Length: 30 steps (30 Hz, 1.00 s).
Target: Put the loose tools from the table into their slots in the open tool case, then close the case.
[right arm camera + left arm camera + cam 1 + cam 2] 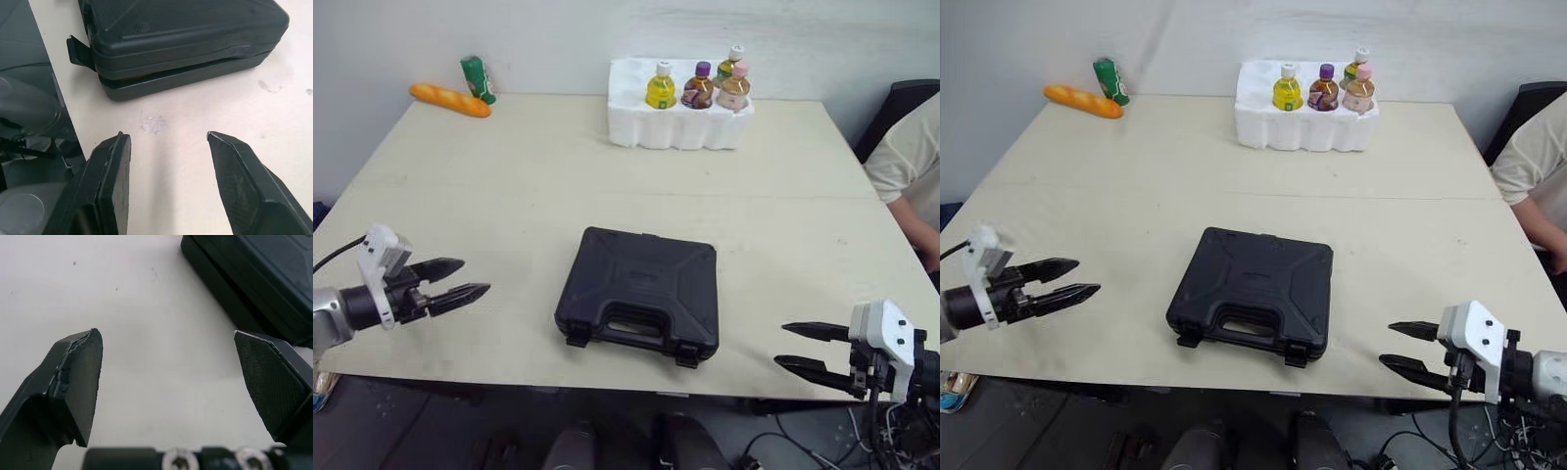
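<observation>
Black tool case (639,292), lid down, at the table's (509,176) near edge between wide-open, empty left gripper (475,275) and right gripper (780,344): latches (576,339) look unfastened, so a careless press may slide it off.

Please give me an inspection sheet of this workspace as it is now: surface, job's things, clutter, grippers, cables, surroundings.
Surface: pale table, few small marks.
Job's things: black tool case, lid down, near the front edge; latches stick out, seemingly unfastened; loose tools: nothing seen.
Clutter: bread loaf and green can at far left; foam tray holding four bottles.
Grippers: left gripper open, empty; right gripper open, empty.
Cables: dark cables below the right gripper.
Surroundings: seated person at right; white wall.
</observation>
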### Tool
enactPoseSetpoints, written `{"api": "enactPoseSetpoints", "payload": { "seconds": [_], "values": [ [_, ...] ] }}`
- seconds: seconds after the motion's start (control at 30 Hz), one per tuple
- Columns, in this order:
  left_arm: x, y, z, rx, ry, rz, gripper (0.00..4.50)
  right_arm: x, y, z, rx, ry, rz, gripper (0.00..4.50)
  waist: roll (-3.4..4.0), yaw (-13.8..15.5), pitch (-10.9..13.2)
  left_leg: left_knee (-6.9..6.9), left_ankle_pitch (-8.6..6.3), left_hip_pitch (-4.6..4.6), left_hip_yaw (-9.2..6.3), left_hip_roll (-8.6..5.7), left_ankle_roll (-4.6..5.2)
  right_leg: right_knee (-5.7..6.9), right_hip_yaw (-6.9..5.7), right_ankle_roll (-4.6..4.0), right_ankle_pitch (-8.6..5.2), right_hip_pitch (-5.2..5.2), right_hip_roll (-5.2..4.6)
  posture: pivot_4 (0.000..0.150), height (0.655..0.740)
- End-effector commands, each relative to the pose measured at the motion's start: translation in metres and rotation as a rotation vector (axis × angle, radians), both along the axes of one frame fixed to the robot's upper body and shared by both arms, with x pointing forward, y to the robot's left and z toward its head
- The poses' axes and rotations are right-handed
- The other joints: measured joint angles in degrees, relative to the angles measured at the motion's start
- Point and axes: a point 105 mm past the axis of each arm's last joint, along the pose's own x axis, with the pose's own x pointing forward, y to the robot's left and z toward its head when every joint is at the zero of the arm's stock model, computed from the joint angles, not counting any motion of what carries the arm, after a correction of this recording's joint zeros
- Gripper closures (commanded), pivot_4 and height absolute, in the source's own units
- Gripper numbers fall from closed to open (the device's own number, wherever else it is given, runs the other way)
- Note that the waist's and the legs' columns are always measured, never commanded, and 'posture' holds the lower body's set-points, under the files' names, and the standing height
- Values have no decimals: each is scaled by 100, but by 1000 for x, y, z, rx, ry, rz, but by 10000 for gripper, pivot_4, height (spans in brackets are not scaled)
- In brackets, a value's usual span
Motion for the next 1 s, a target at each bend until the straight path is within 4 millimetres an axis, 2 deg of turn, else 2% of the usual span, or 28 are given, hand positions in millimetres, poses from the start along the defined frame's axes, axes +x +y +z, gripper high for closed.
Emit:
{"api": "enactPoseSetpoints", "payload": {
  "seconds": [0.03, 0.07, 0.13, 0.17, 0.3, 0.43, 0.63, 0.8, 1.0],
  "values": [
    [14, -9, 2, 29, -46, -29, 8440, -7, 18, -4, 27, 35, 74, 31095, 1, 1, -6, 2, -2, -21, -2, 0, -2, 0, -1, 0, -1, -23, 0, 1500, 7367],
    [23, -14, 1, 39, -58, -39, 12398, -8, 24, -7, 37, 56, 96, 35771, 1, 3, -5, 9, 1, -57, -2, -1, -5, 8, -2, 2, 0, -61, 1, 1500, 7367],
    [41, -24, 0, 54, -80, -60, 21517, -10, 35, -13, 55, 92, 136, 44792, 0, 19, -4, 13, 9, -67, -2, -2, -16, 13, -6, 4, 1, -75, 3, 1500, 7367],
    [52, -31, -1, 64, -94, -73, 27281, -12, 41, -16, 64, 119, 160, 45000, -1, 31, -4, 18, 8, -72, -3, -2, -15, 16, -9, 4, 1, -77, 4, 1500, 7367],
    [96, -50, 1, 48, -159, -60, 43597, -12, 56, -32, 63, 178, 225, 45000, -7, 62, -1, 46, 18, -68, -7, -8, -2, 39, -12, 17, 11, -67, 3, 1500, 7367],
    [134, -70, -1, 60, -172, -46, 44447, 2, 71, -43, 102, 170, 236, 45000, -25, 32, 3, 65, 18, -69, -7, -10, 0, 49, -13, 21, 15, -64, 6, 1500, 7367],
    [160, -113, -1, 88, -190, -118, 44447, 10, 82, -49, 95, 177, 289, 45000, -27, 43, 4, 105, 31, -124, -1, -10, -25, 73, -21, 31, 18, -99, 13, 1500, 7367],
    [165, -138, -9, 162, -195, -187, 44447, 19, 82, -52, 72, 175, 288, 45000, -36, 51, 9, 137, 32, -157, 3, -20, -14, 75, -23, 51, 29, -113, 9, 1500, 7367],
    [158, -142, -13, 186, -184, -277, 44447, 31, 68, -60, 4, 169, 252, 45000, -36, 41, 9, 138, 31, -152, 10, -19, -11, 76, -16, 52, 30, -115, 10, 1500, 7367]
  ]
}}
